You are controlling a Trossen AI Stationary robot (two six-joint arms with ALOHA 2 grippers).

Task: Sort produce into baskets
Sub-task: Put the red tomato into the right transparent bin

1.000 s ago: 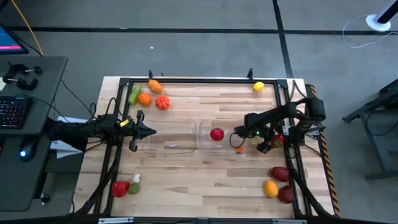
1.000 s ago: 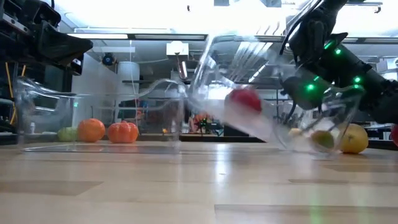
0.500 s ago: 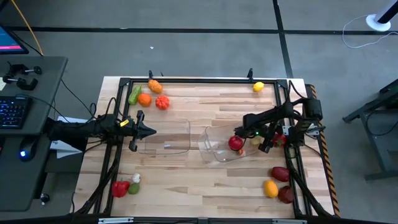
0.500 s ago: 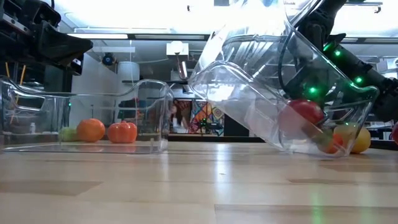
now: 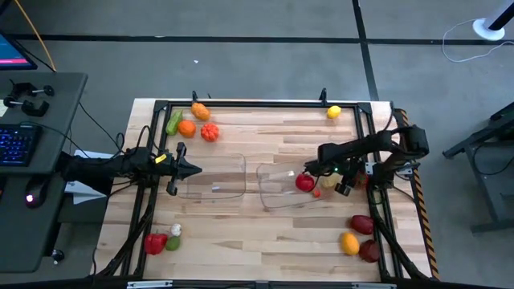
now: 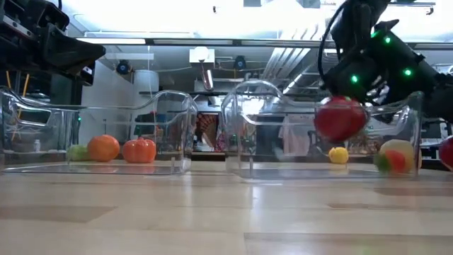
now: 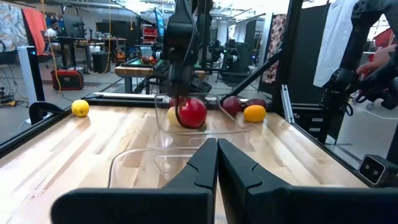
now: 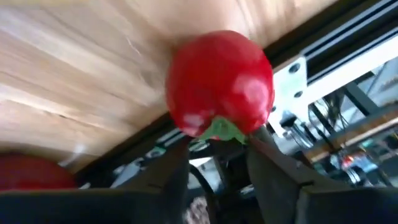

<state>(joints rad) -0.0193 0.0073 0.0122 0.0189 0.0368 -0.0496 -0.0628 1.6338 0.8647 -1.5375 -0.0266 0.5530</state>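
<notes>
Red tomato between right pincer fingers

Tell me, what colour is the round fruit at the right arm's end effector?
The round fruit is bright red with a small green leafy bit; the right wrist view shows it best.

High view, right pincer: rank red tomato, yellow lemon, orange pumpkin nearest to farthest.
From the right pincer:
1. Red tomato, right beside it, in the right basket.
2. Yellow lemon, far edge, right side.
3. Orange pumpkin, far-left cluster.
</notes>
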